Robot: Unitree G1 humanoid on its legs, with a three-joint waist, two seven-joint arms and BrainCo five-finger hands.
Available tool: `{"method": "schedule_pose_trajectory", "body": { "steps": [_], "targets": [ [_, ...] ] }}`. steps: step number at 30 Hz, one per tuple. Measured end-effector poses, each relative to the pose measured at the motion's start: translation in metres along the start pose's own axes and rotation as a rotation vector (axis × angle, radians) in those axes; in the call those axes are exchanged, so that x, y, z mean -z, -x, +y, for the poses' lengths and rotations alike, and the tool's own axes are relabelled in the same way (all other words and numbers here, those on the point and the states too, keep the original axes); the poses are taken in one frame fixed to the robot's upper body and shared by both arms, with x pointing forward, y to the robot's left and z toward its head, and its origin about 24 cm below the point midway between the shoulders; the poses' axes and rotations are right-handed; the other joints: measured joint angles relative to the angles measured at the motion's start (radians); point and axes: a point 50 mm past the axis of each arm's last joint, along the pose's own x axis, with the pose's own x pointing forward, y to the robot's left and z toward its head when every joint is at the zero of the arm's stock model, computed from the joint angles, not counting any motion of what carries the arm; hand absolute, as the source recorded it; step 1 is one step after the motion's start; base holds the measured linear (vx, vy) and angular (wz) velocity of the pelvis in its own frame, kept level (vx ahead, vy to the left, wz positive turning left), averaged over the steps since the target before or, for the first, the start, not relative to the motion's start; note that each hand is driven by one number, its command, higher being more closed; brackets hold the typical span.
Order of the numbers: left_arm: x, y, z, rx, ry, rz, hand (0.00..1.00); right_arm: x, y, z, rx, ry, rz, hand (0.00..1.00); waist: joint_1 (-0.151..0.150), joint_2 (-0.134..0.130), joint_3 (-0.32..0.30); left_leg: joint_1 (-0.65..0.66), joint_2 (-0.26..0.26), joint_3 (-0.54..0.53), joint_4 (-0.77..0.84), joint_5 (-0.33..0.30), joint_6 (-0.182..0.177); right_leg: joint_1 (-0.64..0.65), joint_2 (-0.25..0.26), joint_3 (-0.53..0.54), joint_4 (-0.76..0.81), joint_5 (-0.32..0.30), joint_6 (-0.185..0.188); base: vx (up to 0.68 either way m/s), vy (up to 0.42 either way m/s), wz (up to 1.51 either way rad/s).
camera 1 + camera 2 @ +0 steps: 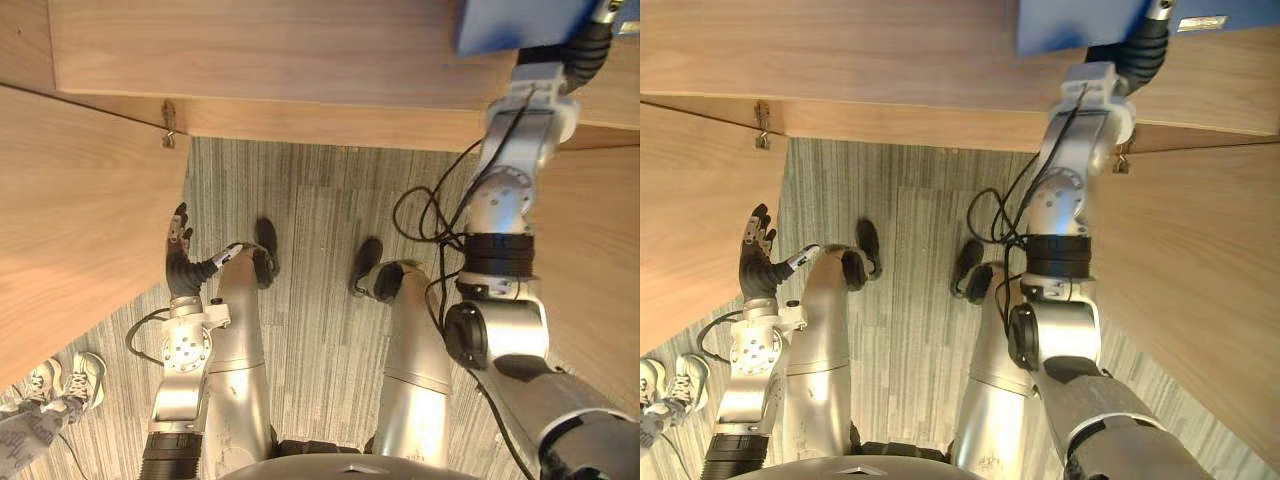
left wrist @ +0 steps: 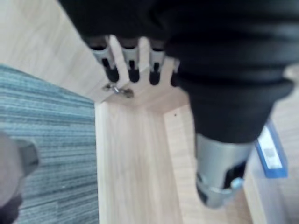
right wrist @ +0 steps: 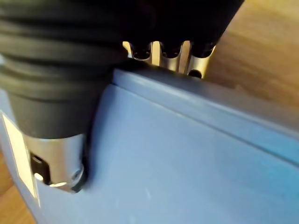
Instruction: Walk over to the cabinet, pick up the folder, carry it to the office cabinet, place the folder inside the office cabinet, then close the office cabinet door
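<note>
At the office cabinet (image 1: 300, 118), both doors are swung open: left door (image 1: 70, 230), right door (image 1: 600, 270).

The folder (image 1: 510, 25), blue, is over the cabinet's wooden shelf (image 1: 250, 50), toward its right end. In the left wrist view it appears to lie flat on the panel.

Right hand (image 3: 140, 18) has it, with fingers (image 3: 171, 59) hooked over the folder's far edge and the thumb on the near face.

Left hand (image 1: 180, 258) hangs low over the carpet (image 1: 310, 200), just beside the left door. Its fingers (image 2: 112, 67) are straight and relaxed, holding nothing.

My read:
- **Done:** walk, pick-up and carry look finished, and the placing looks nearly finished.
- **Left:** let go of the folder, pull the right arm clear of the opening, then swing both doors closed.
- **Next move:** the left hand looks well placed to take its door.
</note>
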Motion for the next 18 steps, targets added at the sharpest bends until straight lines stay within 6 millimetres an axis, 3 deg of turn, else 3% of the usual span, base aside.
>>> {"method": "schedule_pose_trajectory", "body": {
  "steps": [9,10,18],
  "targets": [
    [0.001,0.002,-0.007,0.028,0.017,0.008,0.0,-0.027,-0.02,0.014,0.007,-0.053,-0.068,1.0,-0.004,-0.001,-0.001,-0.01,-0.005,-0.008,-0.032,0.02,-0.001,-0.008,-0.007,-0.02,-0.015,0.003,-0.008,-0.02,-0.023,0.04],
    [0.001,0.003,-0.007,0.029,0.024,0.013,0.0,-0.029,-0.022,0.016,0.004,-0.053,-0.074,0.0,-0.005,-0.001,-0.003,-0.017,-0.005,-0.011,-0.032,0.021,-0.002,-0.012,-0.007,-0.023,-0.016,0.003,-0.008,0.0,0.0,0.0],
    [0.007,0.006,-0.008,0.036,0.034,0.046,0.0,-0.045,-0.033,0.026,-0.039,0.001,-0.107,0.0,-0.018,-0.001,-0.004,-0.028,-0.013,-0.017,-0.061,0.045,-0.002,-0.02,-0.013,-0.037,-0.034,0.013,-0.024,-0.02,-0.007,0.04]
  ]
}}
